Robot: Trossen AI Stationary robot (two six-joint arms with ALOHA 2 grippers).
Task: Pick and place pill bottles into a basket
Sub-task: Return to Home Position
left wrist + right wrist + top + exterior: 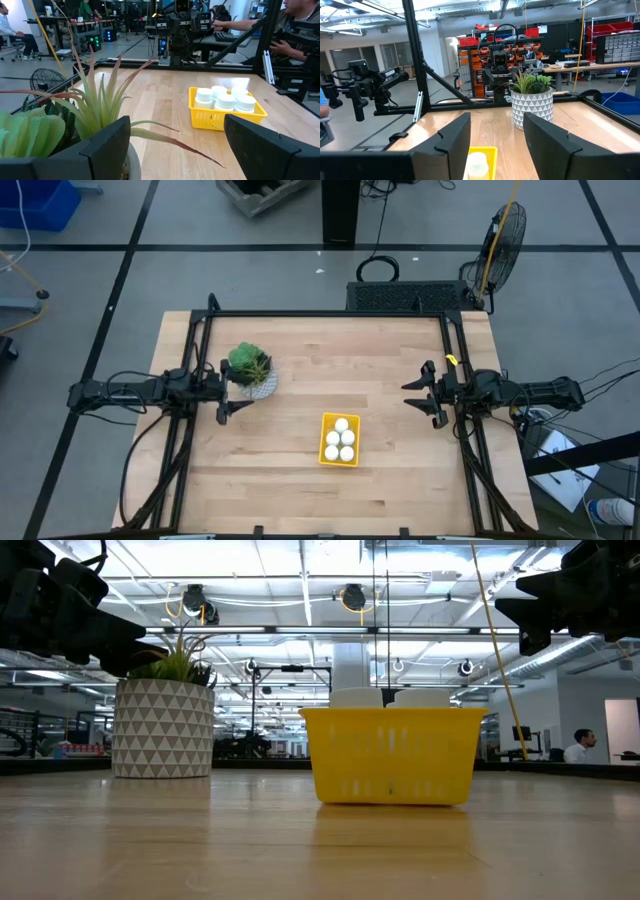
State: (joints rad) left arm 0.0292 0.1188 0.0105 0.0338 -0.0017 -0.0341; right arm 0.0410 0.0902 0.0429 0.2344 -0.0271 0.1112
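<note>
Heads up on your setup: all five bottles (pixel 340 438) sit inside the basket (pixel 323 443), upright, caps up and packed tight against each other, one alone at one end and then two pairs. The basket stands flat on the table (pixel 260 470), about midway between your two arms and a bit toward the lower edge in the high view. From table height you only catch a couple of white caps (pixel 355 697) poking above the yellow rim.

Your left gripper (pixel 225 392) hangs over the left side of the table, up off the wood, with its fingers (pixel 107 145) spread wide and some of the plant's leaves between them. The plant (pixel 250 370) is just beside it, so the leaves fill that wrist camera, with the basket farther off across the boards.

Your right gripper (pixel 418 394) hangs over the right side, well apart from the basket, also raised above the surface. Its fingers (pixel 452 137) are apart too and hold nothing; past them you see one end of the basket with a bottle in it, and the plant across the table.

Your left gripper touches the plant's leaves; the right touches nothing. In the room behind, a person sits at a desk (pixel 578 746), and a couple more people show in the left wrist view.
</note>
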